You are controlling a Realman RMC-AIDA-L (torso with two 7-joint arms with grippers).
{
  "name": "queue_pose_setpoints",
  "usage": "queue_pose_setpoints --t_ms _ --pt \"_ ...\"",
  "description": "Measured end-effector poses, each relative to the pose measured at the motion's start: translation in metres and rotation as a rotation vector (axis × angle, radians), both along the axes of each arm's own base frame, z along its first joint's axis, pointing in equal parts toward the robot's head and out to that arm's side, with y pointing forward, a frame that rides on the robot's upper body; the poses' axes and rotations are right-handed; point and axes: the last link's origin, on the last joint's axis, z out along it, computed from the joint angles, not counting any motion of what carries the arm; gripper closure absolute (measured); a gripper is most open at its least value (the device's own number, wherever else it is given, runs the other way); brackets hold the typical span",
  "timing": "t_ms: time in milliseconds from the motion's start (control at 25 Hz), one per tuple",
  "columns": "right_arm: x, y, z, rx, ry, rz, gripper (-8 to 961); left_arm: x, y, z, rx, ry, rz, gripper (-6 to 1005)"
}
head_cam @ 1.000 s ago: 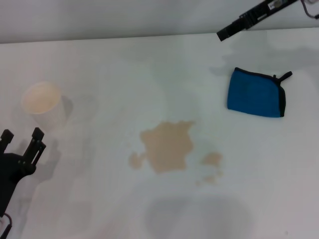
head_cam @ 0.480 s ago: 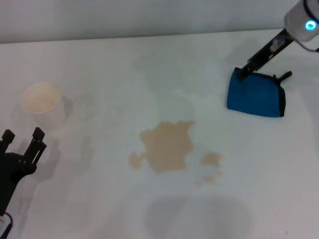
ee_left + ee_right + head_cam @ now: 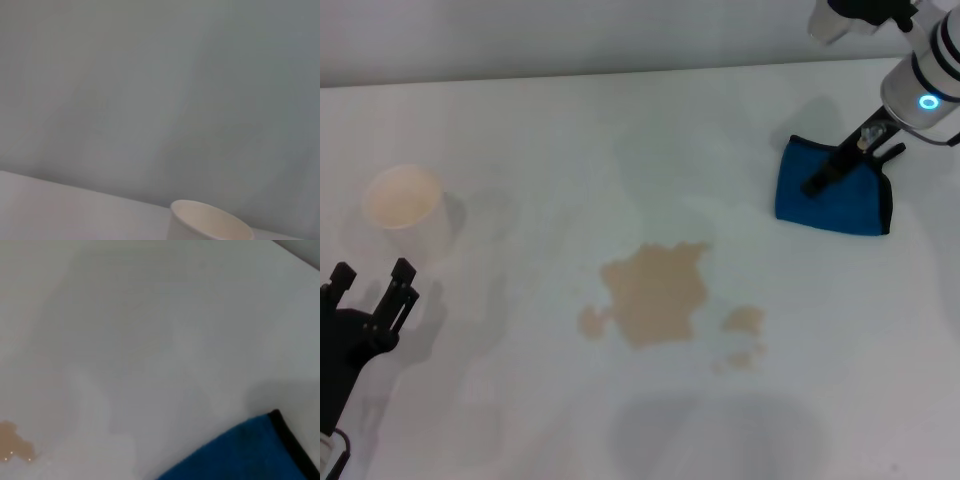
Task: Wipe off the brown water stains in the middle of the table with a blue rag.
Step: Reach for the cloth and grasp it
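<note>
The brown water stains (image 3: 655, 292) lie in the middle of the white table (image 3: 520, 130), one large blotch with small spots (image 3: 745, 320) to its right. An edge of the stain (image 3: 12, 442) also shows in the right wrist view. The blue rag (image 3: 840, 205), folded and black-edged, lies flat at the far right; one of its corners (image 3: 240, 455) shows in the right wrist view. My right gripper (image 3: 815, 185) reaches down from the far right corner, its black tip over the rag's left half. My left gripper (image 3: 370, 285) stands open near the left front edge, holding nothing.
A white paper cup (image 3: 405, 205) stands at the left, just beyond my left gripper; its rim (image 3: 210, 225) shows in the left wrist view against a grey wall. The table's far edge meets that wall.
My right arm has swung in from the far edge and come down, its tip moving from beyond the rag to over it. The left gripper has barely shifted.
</note>
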Motion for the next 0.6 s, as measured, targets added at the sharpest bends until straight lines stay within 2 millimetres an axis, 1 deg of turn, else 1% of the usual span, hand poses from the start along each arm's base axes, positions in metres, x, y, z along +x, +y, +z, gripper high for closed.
queue_pose_setpoints --t_ms 200,600 --pt "0.010 -0.005 -0.005 -0.006 -0.031 0.004 262 0.000 -0.001 -0.001 -0.001 -0.003 0.003 213" --pt "0.017 -0.007 -0.008 0.007 -0.048 0.013 267 0.001 -0.002 -0.002 -0.003 -0.008 0.002 213"
